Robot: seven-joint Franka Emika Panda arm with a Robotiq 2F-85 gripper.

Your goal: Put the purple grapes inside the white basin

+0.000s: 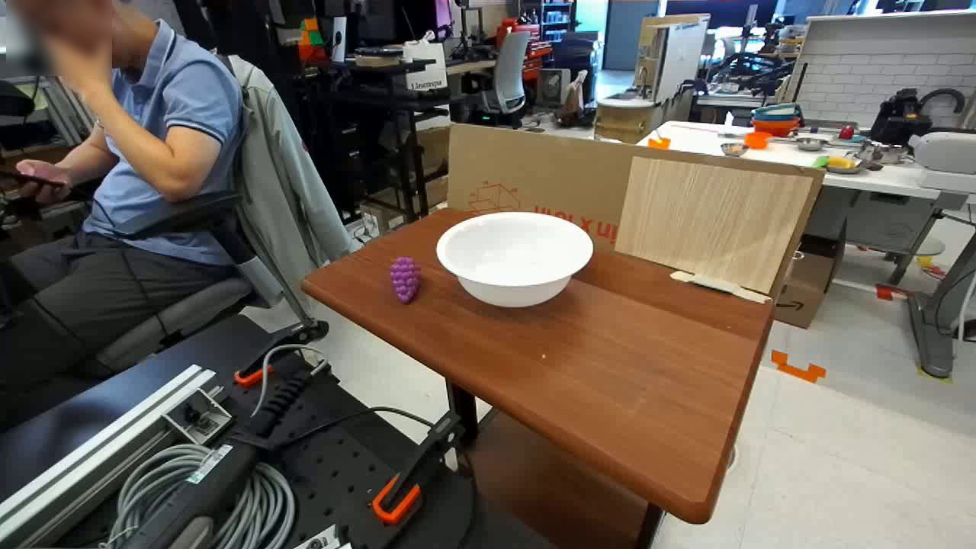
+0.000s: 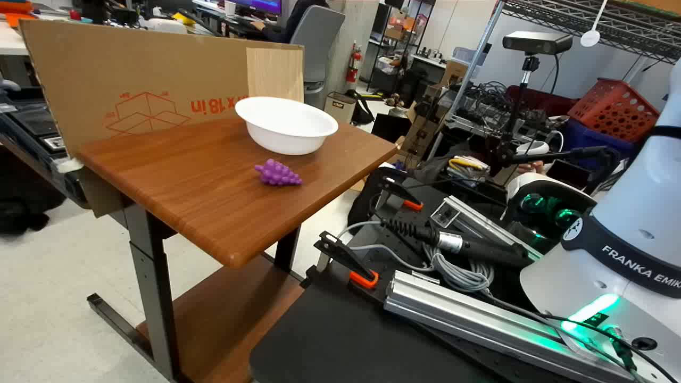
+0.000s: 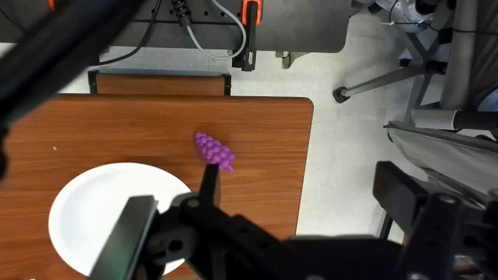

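The fingers (image 3: 398,194) spread wide apart in the wrist view; in an exterior view there lie the purple grapes (image 2: 278,173), near the edge of the bench (image 2: 175,170), open room to their left, white bowl (image 2: 284,139) just behind, cardboard (image 2: 175,69) lining the far edge.

1. One bunch of grapes (image 1: 405,280), in all three views.
2. One basin (image 2: 287,135), in all three views.
3. One brown table (image 1: 595,351), in all three views.
4. One gripper (image 3: 295,182) with two fingers (image 3: 398,190), in the wrist view.
5. One arm (image 2: 622,223), in an exterior view.
6. Two orange-tipped clamps (image 1: 396,497), in both exterior views.
7. One cardboard sheet (image 1: 541,164), in both exterior views.
8. One pale panel (image 1: 717,221), in both exterior views.
9. One mounted camera (image 2: 537,42) and one extinguisher (image 2: 354,63), in an exterior view.
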